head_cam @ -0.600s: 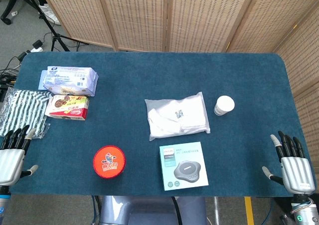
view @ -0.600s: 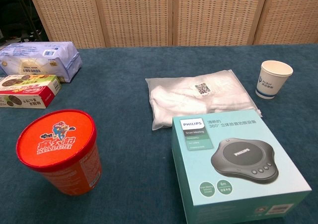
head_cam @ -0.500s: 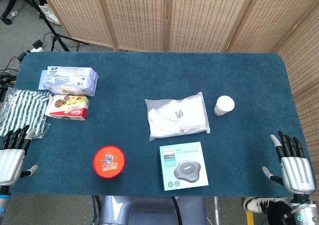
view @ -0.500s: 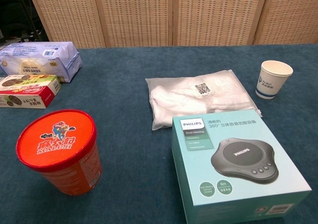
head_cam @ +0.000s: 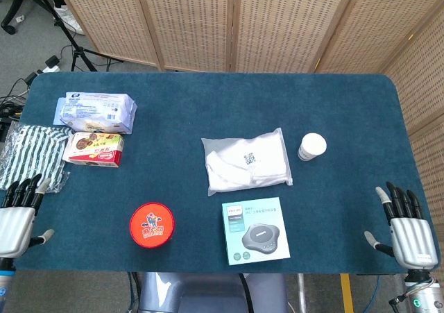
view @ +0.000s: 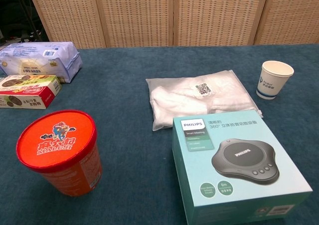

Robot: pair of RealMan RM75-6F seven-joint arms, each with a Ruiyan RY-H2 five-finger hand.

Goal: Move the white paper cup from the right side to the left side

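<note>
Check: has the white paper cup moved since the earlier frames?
No. The white paper cup sits at the same spot right of the plastic bag; neither hand touches it.

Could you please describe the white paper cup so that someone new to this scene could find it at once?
On the blue-carpeted table, look to the right of the clear plastic bag of white cloth in the middle. The white paper cup stands upright there, open-topped, with a small blue logo; it is the only cup.

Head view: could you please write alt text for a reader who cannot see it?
A white paper cup stands upright on the right part of a blue table, beside a white bag. The left robot hand and right robot hand wait open at the near corners, touching nothing.
</note>
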